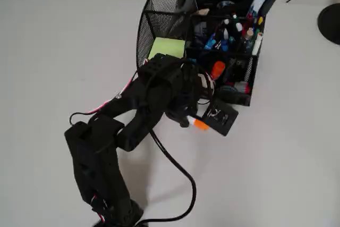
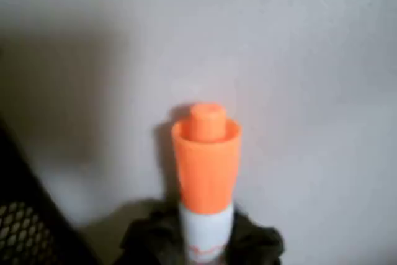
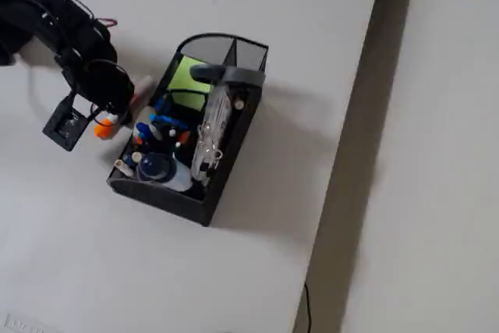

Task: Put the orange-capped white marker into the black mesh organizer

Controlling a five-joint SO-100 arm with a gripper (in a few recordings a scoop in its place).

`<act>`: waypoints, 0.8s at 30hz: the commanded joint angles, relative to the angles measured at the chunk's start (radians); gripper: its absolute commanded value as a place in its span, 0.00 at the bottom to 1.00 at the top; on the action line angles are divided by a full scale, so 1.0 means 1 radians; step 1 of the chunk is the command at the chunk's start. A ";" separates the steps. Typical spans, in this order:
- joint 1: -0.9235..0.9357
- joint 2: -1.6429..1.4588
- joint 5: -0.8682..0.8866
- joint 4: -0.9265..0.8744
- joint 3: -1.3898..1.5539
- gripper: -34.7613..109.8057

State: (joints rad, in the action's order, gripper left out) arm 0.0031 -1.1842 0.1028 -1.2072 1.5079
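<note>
Overhead view: the black arm reaches from the near left edge toward the black mesh organizer [image 1: 159, 19], which stands at the far centre of the white counter [image 1: 58, 41]. The gripper [image 1: 195, 122] sits just in front of the organizer's near wall, with the orange-capped white marker [image 1: 197, 124] in its jaws. The jaws are clamped on the white barrel; the orange cap projects to the right, and the marker lies roughly level, down at the counter. A flat black square plate [image 1: 220, 116] on the gripper sits just right of the cap.

In the wrist view the marker [image 2: 206, 172] points away from the camera, cap outward, with dark jaw material on both sides of the barrel and the organizer's mesh [image 2: 25, 234] at the lower left corner.

Procedure for the step in hand, as a judgement: the marker is gripped but not yet delivered.
- Raise the wrist until the cap clears the organizer's rim.
- The compartments are crowded with pens, a green note pad [image 1: 167, 47] and other stationery. Select the most open gap.
- Tilt the marker toward upright, lower it, then part the jaws.
- Risk: the cap may catch on the mesh wall or on standing pens.

The counter is plain, matte and white. In the fixed view the organizer [image 3: 226, 146] stands near the middle, and the counter ends at the right in a dark gap against a pale wall [image 3: 452, 146].
</note>
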 commanded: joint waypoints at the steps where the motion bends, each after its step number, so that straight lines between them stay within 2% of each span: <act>1: 0.009 0.003 0.003 -0.002 -0.006 0.24; 7: 0.006 -0.173 -0.035 -0.061 -0.014 0.24; 13: -0.002 -0.333 -0.095 -0.212 -0.155 0.24; 24: 0.057 -0.394 -0.413 -0.410 -0.592 0.24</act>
State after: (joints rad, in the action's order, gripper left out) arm 0.0153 -1.4926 -0.1503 -1.5631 1.1658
